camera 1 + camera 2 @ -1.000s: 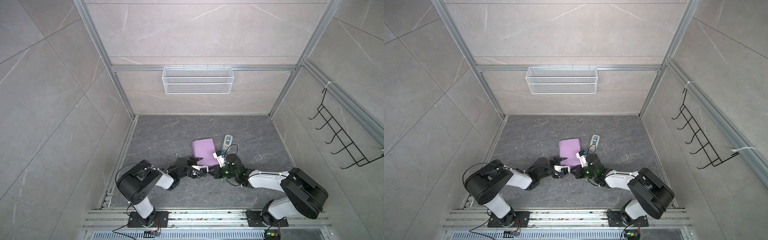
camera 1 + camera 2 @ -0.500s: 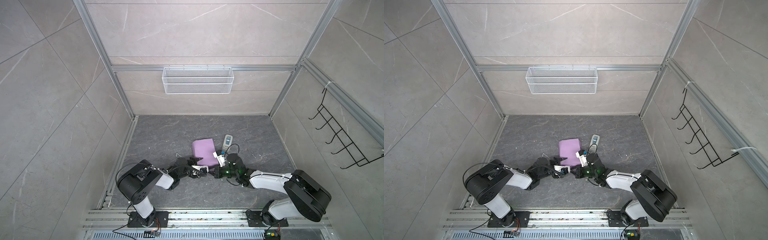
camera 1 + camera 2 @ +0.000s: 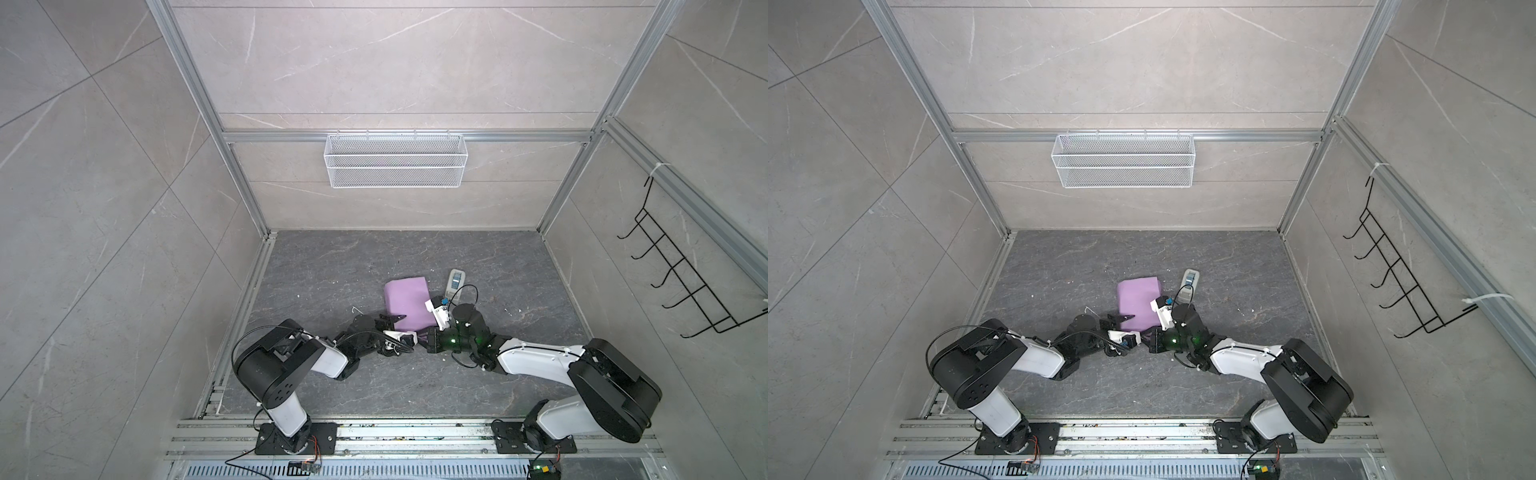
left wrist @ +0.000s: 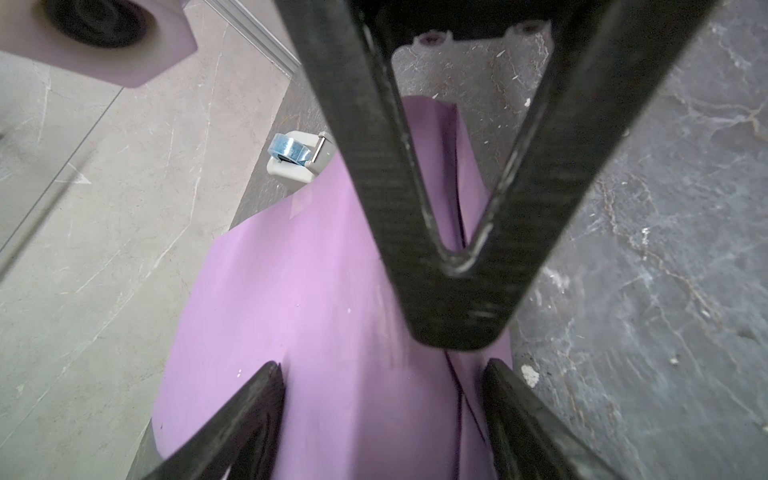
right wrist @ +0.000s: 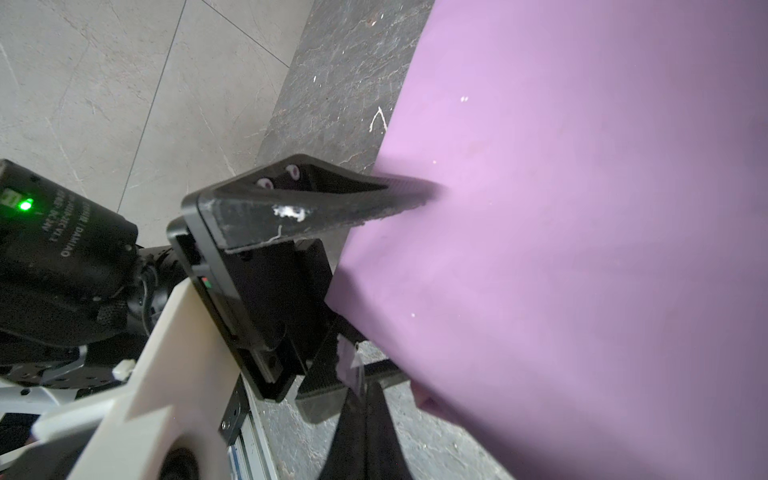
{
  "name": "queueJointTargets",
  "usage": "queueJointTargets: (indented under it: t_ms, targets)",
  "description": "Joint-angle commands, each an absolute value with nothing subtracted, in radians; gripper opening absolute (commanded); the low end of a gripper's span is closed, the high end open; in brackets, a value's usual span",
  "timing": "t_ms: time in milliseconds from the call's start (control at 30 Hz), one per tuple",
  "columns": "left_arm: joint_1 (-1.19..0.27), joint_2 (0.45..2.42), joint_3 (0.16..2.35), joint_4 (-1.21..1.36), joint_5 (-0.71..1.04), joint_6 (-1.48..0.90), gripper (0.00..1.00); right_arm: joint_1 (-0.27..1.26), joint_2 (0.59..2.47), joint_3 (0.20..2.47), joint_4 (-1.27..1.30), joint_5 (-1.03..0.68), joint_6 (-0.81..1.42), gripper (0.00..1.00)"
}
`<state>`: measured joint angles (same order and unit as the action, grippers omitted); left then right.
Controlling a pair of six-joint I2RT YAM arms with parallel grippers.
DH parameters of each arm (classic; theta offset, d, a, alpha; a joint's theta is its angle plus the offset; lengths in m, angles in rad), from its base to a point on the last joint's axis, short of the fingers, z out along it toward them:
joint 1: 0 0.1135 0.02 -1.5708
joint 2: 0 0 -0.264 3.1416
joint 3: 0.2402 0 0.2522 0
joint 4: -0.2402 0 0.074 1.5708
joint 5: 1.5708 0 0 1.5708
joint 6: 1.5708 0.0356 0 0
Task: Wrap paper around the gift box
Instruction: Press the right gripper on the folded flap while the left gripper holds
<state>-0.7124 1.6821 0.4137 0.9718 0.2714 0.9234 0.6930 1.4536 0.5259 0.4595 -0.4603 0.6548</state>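
You had both arms stretched low toward the middle of the dark grey floor [image 3: 332, 266]. The paper [image 3: 407, 303] lay there folded into a squarish packet with its lilac face outward. The gift box itself did not show, since only paper was visible. Your left gripper [image 3: 409, 326] sat at the packet's near left corner. In the left wrist view its two fingers [image 4: 249, 415] stood wide apart over the lilac surface, with a fold line of the paper running between them. At least one finger seemed to touch the sheet, but I could not tell whether the two held any of it between them. Your right gripper [image 3: 424, 343] reached in from the opposite side at the packet's near edge, facing the left one almost nose to nose. Its fingers were drawn together into a single tip. In the left wrist view the right gripper [image 4: 453, 328] had that tip on or just over the paper, close to the fold line and to the edge where the paper met the floor. I could not tell whether it pressed down, and it clamped nothing that I could make out. The grey-white tape dispenser [image 3: 456, 282], carrying a blue roll, lay on the floor just beside the packet's far right corner, apart from both grippers. In both top views a white wire basket [image 3: 395, 162] hung on the back wall.
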Motion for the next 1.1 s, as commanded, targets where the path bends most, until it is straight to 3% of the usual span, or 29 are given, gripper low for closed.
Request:
queueJointTargets:
  t_ms: [0,1067]
  targets:
    - [-0.701,1.710,0.420,0.902,0.274,0.891,0.76,0.697,1.460,0.531,0.441,-0.466,0.643,0.00]
    - [-0.702,1.709,0.420,0.901,0.275,0.888,0.76,0.679,1.483,0.552,0.398,-0.437,0.652,0.00]
